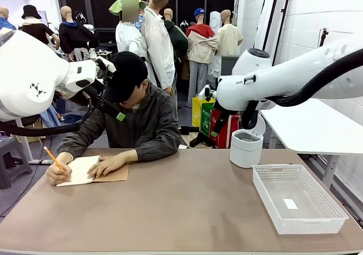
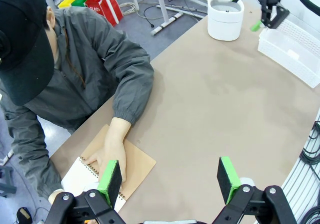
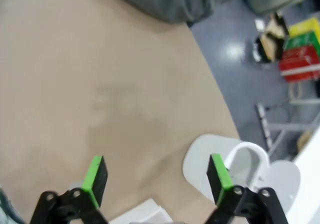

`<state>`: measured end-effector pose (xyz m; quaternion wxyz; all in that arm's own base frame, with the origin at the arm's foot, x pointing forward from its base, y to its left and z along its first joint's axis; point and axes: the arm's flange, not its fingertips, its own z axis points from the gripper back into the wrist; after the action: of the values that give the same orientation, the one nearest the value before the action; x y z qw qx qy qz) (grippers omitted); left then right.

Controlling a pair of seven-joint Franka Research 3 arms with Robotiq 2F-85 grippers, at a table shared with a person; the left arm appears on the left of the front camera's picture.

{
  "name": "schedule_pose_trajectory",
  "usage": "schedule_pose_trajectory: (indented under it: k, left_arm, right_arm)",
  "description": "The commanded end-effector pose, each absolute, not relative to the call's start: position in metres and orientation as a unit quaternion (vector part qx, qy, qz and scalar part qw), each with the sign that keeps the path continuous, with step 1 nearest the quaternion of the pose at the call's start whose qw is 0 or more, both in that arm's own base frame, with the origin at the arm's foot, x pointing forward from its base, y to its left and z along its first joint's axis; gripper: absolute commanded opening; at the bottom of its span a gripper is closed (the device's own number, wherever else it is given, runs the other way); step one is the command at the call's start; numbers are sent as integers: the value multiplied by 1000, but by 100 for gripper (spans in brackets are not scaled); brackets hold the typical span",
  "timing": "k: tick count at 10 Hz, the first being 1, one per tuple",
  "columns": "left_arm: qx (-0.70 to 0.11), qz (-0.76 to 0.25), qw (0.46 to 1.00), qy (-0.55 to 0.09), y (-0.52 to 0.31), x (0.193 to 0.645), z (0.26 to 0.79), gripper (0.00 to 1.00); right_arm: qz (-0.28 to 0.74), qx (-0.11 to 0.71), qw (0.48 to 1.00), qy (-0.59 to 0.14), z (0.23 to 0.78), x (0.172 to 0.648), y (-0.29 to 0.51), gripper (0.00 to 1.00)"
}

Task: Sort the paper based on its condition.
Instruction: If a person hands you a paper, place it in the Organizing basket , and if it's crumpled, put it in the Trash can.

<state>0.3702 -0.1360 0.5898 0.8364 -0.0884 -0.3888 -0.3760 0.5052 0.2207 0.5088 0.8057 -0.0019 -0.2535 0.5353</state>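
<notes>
Directly beneath my left pincer, spread wide and empty, the paper sits at the lower left of that wrist view. It is a flat white page in a spiral notebook with a brown cardboard cover, and a person's hand rests on it. Beyond stretches the matte tan table. My right pincer, equally wide, grips nothing, and a round white tub lies at the lower right of its view. Near the tub sits a latticed white plastic basket.

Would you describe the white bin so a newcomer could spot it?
Look at the right half of the brown table. A white basket lies there, and the bin stands just beyond it, near the far edge. It is round and solid-walled; the basket is low, rectangular and perforated.
</notes>
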Motion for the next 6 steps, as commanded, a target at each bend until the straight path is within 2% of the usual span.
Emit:
schedule_pose_trajectory:
  k: [1, 4, 6]
  left_arm:
    - [-89, -369, 840, -388, -135, 370, 590, 100]
    - [-89, -369, 840, -388, -135, 370, 590, 100]
    - [-89, -369, 840, -388, -135, 370, 590, 100]
  right_arm:
    - [573, 58, 768, -280, 495, 483, 198, 100]
    - [594, 56, 757, -266, 487, 488, 186, 100]
    - [572, 56, 770, -279, 495, 484, 206, 100]
